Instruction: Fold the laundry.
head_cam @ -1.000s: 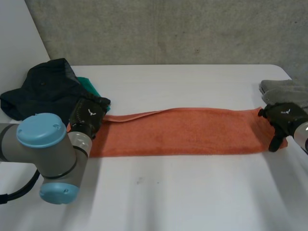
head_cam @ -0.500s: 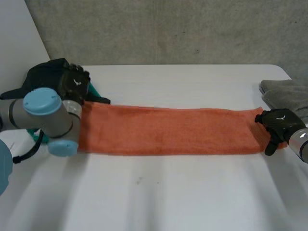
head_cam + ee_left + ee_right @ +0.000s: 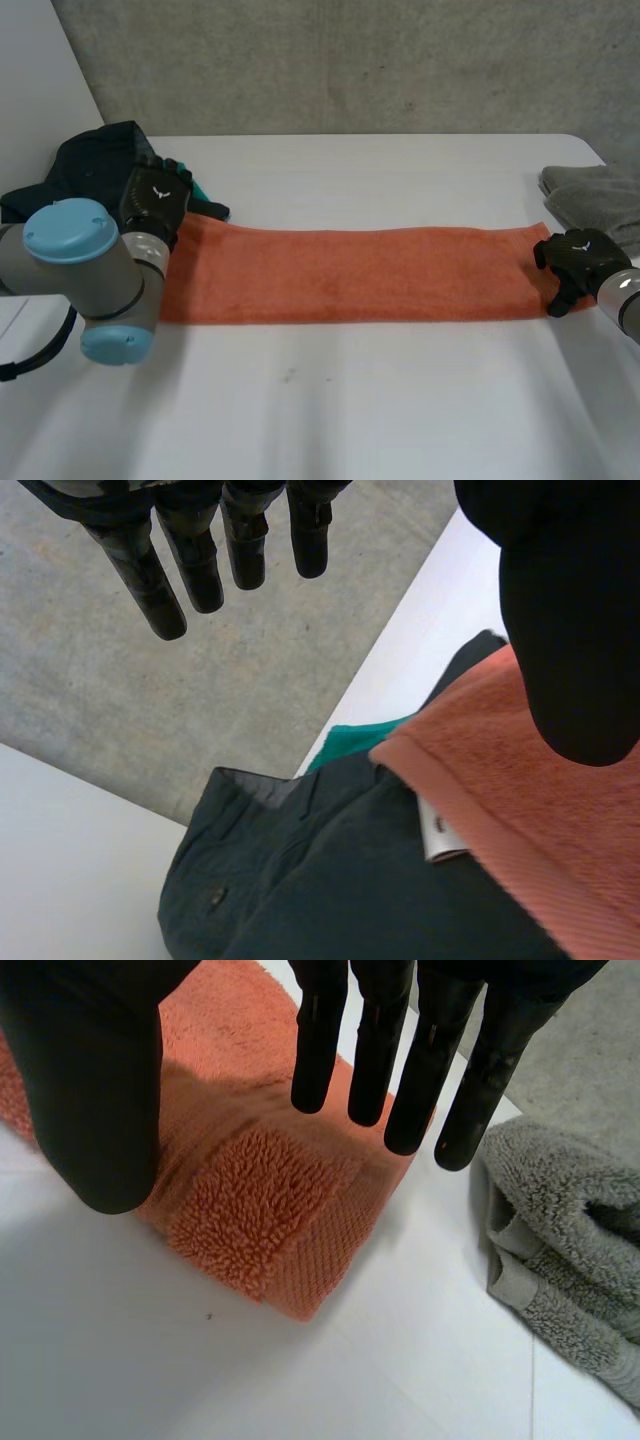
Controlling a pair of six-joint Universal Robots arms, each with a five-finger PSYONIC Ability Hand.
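An orange towel (image 3: pixel 350 275) lies flat as a long band across the white table (image 3: pixel 350 400). My left hand (image 3: pixel 155 198) hovers at its left end, where the towel meets a dark garment. In the left wrist view that hand (image 3: pixel 195 560) is open, fingers straight and off the cloth, with the thumb over the towel (image 3: pixel 540 820). My right hand (image 3: pixel 572 258) is at the towel's right end. In the right wrist view its fingers (image 3: pixel 370 1050) are straight and spread from the thumb above the towel's near corner (image 3: pixel 260 1210), holding nothing.
A dark garment (image 3: pixel 90 170) with a teal cloth (image 3: pixel 195 185) beside it is heaped at the back left, touching the towel's end. A folded grey towel (image 3: pixel 600 195) lies at the right edge, just beyond my right hand. The table's front half is bare.
The left hand lifted off the towel's left end and moved back toward the dark garment. The raised flap on the far edge now lies flat. The right hand shifted slightly inward.
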